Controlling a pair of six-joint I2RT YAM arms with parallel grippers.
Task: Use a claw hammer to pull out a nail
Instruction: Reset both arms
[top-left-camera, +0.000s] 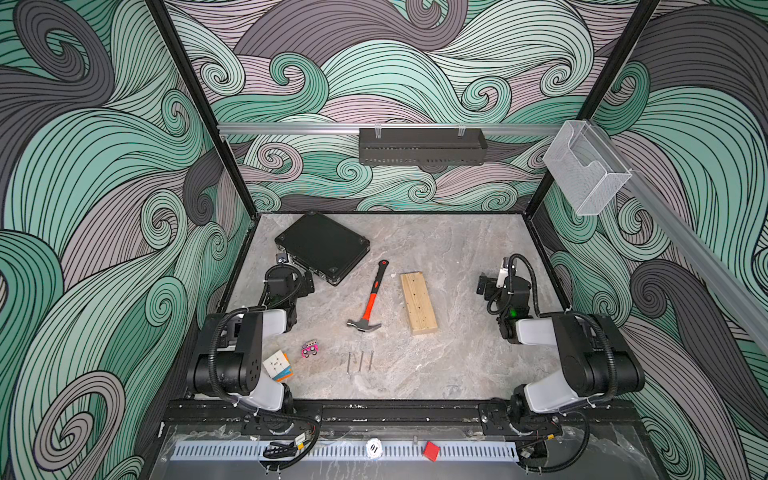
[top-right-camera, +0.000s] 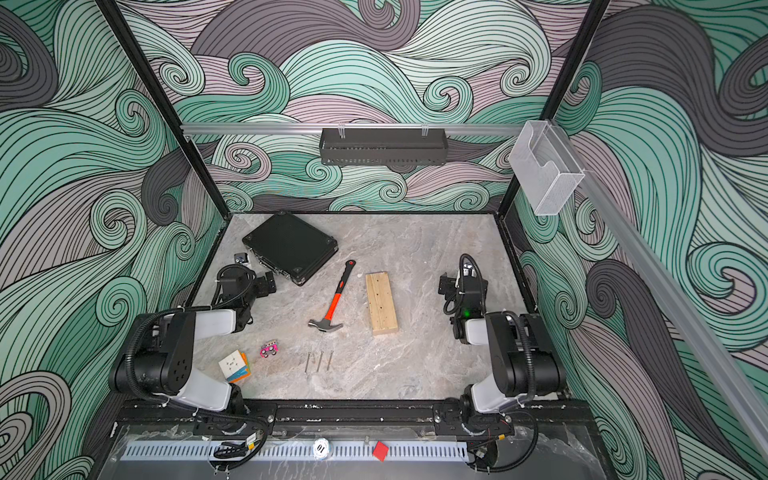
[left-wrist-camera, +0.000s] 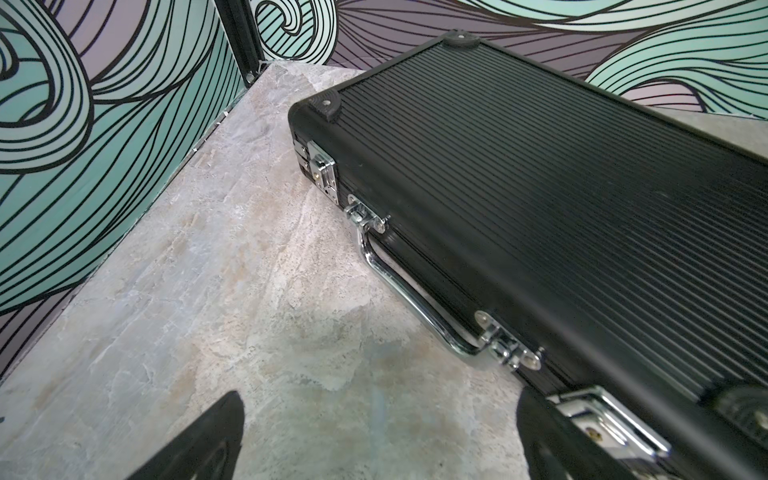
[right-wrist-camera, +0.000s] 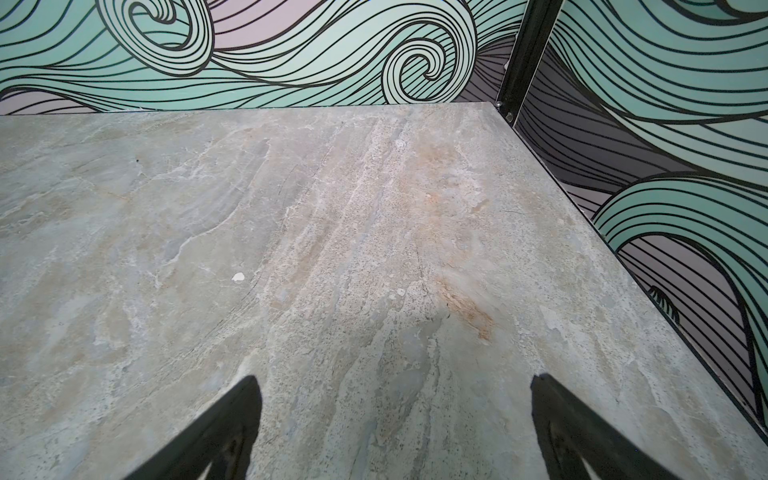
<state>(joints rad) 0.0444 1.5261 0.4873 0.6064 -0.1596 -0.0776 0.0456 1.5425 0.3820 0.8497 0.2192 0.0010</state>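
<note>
Claw hammer lies flat near the middle of the marble-look table, gripped by nothing. Its grey head points toward the robot's side and its orange-and-black handle slants away toward the back wall. Both grippers are clear of it. The left gripper has its jaws spread wide with only bare tabletop between them. It hovers just beside the handle edge of a black ribbed case, and one finger overlaps a chrome latch in the wrist view; I cannot tell whether it touches. The right gripper is likewise spread wide over bare table on the right side, holding nothing and well apart from the hammer. Both top views show the left gripper at the case's near edge and the right gripper facing the back wall. Just to the right of the hammer lies a pale wooden block, lengthwise front to back, with a few small dark spots on its top face. Three nails lie loose side by side on the table, near the hammer head on the robot's side. Further left, close to the left arm, sit a small pink toy and a puzzle cube. A black wire basket hangs on the back rail and a clear bin on the right rail.
</note>
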